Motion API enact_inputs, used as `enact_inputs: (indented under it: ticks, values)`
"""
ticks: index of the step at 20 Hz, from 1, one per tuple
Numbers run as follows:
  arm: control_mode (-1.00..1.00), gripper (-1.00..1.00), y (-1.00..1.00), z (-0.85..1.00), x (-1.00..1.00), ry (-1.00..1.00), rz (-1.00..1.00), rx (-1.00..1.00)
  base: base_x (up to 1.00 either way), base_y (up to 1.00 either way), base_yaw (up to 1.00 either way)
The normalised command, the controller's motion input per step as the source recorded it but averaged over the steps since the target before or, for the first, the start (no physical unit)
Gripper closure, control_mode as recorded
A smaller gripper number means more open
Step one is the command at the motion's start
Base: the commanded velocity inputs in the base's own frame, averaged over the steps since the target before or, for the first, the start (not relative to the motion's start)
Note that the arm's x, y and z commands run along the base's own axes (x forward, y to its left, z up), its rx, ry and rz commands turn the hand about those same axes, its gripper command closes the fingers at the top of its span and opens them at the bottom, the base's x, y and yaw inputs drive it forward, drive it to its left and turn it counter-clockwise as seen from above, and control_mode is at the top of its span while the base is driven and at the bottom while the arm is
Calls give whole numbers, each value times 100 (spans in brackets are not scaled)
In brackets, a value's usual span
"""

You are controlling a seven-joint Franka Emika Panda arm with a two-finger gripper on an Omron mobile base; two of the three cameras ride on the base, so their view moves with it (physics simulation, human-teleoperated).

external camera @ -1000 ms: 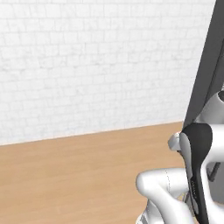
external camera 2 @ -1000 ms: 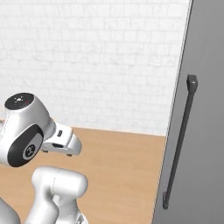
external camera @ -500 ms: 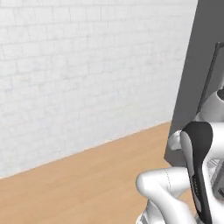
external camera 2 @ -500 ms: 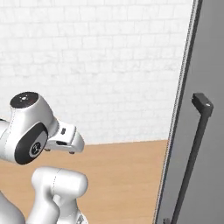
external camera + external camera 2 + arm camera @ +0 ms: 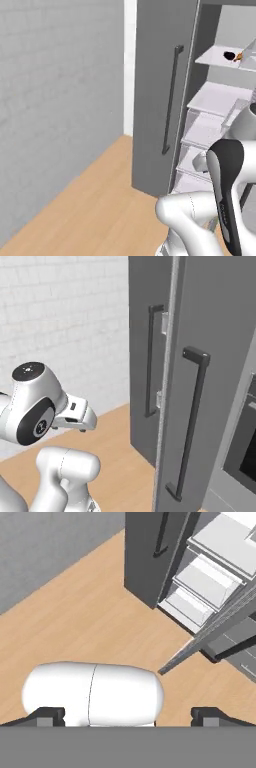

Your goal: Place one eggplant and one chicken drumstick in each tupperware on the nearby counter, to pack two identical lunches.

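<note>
- The fridge (image 5: 152,90) is approached with the arm folded close over the base. If the base is driven further in, the arm's elbow can be struck against the closed left door, since little room is left between them.
- The open door (image 5: 220,331) is seen edge-on in the hand view, just ahead of the tool. It can be clipped on the reach, or pushed shut, if the arm is swung across its edge and not around it.
- The shelves (image 5: 216,96) are stacked closely. The wrist can be caught under an upper shelf if the reach is made too steeply, and the shelf's contents can be knocked backward.
- The door handle (image 5: 192,421) stands proud of the panel. A link can be snagged on it if the arm is passed close to the door face.
- A small dark item (image 5: 229,55), judged to be an eggplant, is seen on the top shelf with an orange item (image 5: 239,56) just beside it. What the orange one is cannot be told. Because they lie so near each other, one can be nudged away or both pinched together when a grasp is tried.
- The tool (image 5: 129,716) is spread wide and nothing is held in it; it is pointed down at the wooden floor (image 5: 90,200), well apart from the top shelf. A long lift and re-aim are needed, so a misjudged pose is the likeliest cause of a missed grasp.
</note>
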Motion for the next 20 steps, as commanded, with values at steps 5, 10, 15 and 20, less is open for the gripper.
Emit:
enact_inputs:
  ticks: [5, 10, 15, 20]
  values:
    - [100, -100, 0, 0, 0, 0, 0, 0, 47, 78, -71]
    - [100, -100, 0, 0, 0, 0, 0, 0, 43, 81, -68]
    - [100, -100, 0, 0, 0, 0, 0, 0, 44, 44, -73]
    - [100, -100, 0, 0, 0, 0, 0, 0, 55, 5, -71]
